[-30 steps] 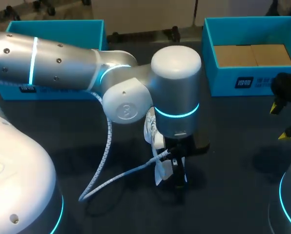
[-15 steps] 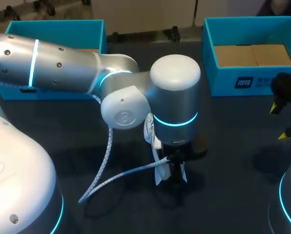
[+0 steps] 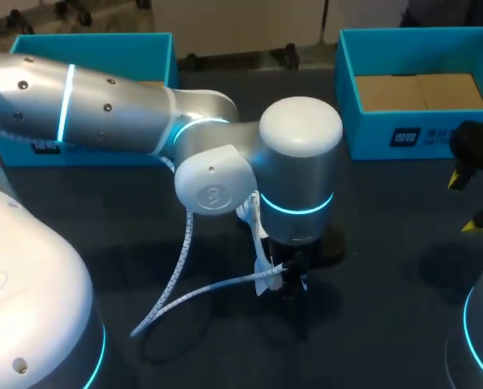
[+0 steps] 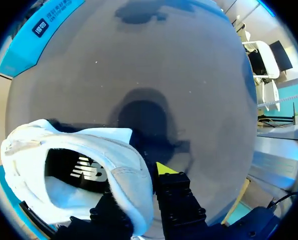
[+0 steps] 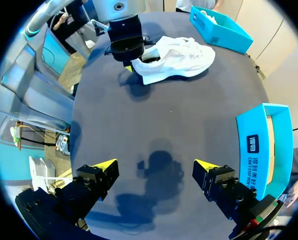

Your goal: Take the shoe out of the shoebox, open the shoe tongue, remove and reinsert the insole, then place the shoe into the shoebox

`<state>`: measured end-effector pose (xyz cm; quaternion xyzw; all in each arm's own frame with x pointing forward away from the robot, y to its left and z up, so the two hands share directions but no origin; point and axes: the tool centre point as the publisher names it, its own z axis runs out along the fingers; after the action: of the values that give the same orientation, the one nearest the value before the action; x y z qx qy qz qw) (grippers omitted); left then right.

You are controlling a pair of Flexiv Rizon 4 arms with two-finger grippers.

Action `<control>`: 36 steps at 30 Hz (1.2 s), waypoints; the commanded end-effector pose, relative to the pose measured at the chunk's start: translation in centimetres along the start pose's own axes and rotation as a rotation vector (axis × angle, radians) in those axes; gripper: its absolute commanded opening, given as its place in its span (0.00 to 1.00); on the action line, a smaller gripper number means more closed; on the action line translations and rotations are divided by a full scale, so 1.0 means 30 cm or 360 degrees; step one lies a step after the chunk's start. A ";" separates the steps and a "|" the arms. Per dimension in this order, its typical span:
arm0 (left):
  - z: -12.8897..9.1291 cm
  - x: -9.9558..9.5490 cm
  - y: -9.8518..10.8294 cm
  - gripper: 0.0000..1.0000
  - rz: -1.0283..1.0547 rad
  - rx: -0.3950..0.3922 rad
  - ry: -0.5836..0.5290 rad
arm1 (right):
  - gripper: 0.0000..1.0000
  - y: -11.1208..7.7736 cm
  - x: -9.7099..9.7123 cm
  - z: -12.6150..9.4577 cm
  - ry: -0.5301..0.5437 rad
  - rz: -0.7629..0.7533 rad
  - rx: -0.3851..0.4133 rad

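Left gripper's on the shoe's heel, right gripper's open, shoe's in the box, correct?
No: the shoe lies on the table, per the right wrist view. Left gripper is on its heel; right gripper is open.

L arm (image 3: 144,113) lies across table mid, wrist column upright over the shoe (image 5: 179,60): blocks approach from above & from L. L gripper (image 4: 144,187) clamps the heel, so that end's taken; toe end & sides open. Cable (image 3: 177,284) loops off L wrist, near-L of shoe. Bare table (image 3: 387,243) btwn shoe & R gripper (image 5: 159,172), fingers wide apart above it: wide free lane. Shoebox (image 3: 420,89) R rear, top open, walls up. Second blue box (image 3: 96,49) L rear, partly behind L arm.
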<state>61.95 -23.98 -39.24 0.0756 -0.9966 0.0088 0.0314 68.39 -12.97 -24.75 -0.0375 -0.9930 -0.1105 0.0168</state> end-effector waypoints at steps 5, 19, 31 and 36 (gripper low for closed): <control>-0.093 -0.051 0.019 0.00 0.0009 0.0010 -0.0011 | 1.00 0.001 0.001 0.004 -0.0002 0.0001 0.0004; -0.391 -0.235 0.068 0.00 0.0048 0.0029 -0.0015 | 1.00 0.001 0.001 0.004 -0.0002 0.0001 0.0004; -0.605 -0.455 0.160 0.00 0.0130 0.0034 0.0031 | 1.00 0.001 0.001 0.004 -0.0002 0.0001 0.0004; -0.662 -0.576 0.207 0.00 0.0181 0.0003 0.0004 | 1.00 0.001 0.001 0.004 -0.0002 0.0001 0.0004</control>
<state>77.94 -15.96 -22.85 0.0238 -0.9994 0.0092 0.0242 68.38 -12.98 -24.75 -0.0376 -0.9930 -0.1105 0.0167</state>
